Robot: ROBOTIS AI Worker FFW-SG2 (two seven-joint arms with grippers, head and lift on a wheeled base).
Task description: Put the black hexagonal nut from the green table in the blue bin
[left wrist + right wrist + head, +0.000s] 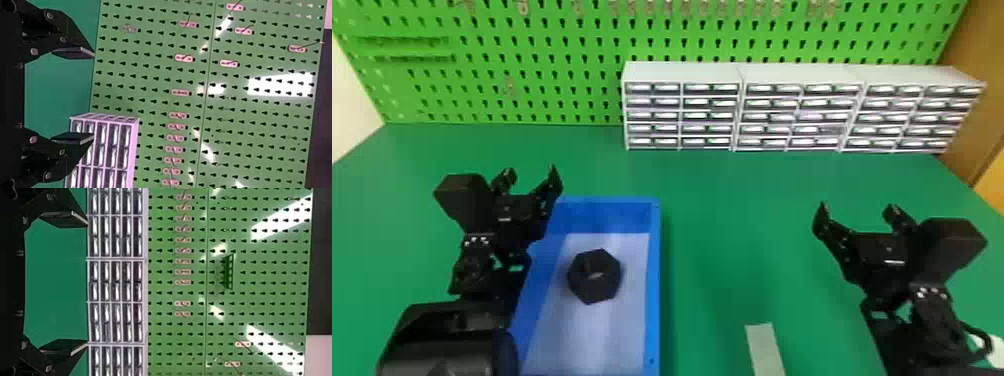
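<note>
The black hexagonal nut (604, 294) sits inside the blue plastic bin (656, 280), on its pale floor and apart from the right-hand wall, with its hole showing from above. That is what the task asks for, so I judge the placing done.

The left hand (531, 176) is by the bin's far left corner, its two flat black fingers spread and nothing between them. The right hand (858, 207) is over the green bench (722, 225), well apart from the bin; its fingers are spread too, and it holds nothing.

Nothing seems left to carry. At most, the left arm, which hides part of the bin's left side, needs to draw clear. The likeliest slip would be its forearm nudging the bin wall on the way out; the nut itself looks settled.
</note>
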